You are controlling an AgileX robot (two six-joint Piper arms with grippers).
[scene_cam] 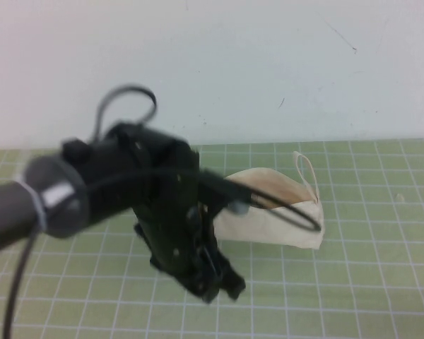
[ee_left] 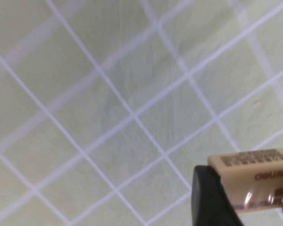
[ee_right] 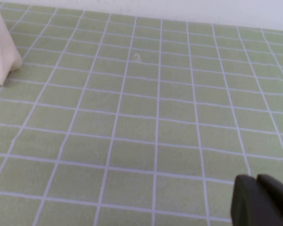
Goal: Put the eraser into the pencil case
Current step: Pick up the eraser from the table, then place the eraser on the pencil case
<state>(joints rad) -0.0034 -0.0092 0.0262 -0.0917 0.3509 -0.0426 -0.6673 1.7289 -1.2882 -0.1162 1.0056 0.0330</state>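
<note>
Eraser [ee_left: 252, 179] is clamped in left end effector [scene_cam: 215, 279], held above worktop [scene_cam: 381, 282] beside open pencil case [scene_cam: 283, 212]; insertion remains. Right end effector [ee_right: 262, 202] is parked aside, closed and empty.

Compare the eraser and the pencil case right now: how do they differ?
The eraser is a small hard block with printed marks; the pencil case is a much larger soft fabric pouch with a loop strap.
The eraser is held off the mat in the left gripper; the case lies on the mat, its top gaping open.
Both are pale cream-tan.
The right gripper shows only at its own view's edge, over bare mat.
</note>
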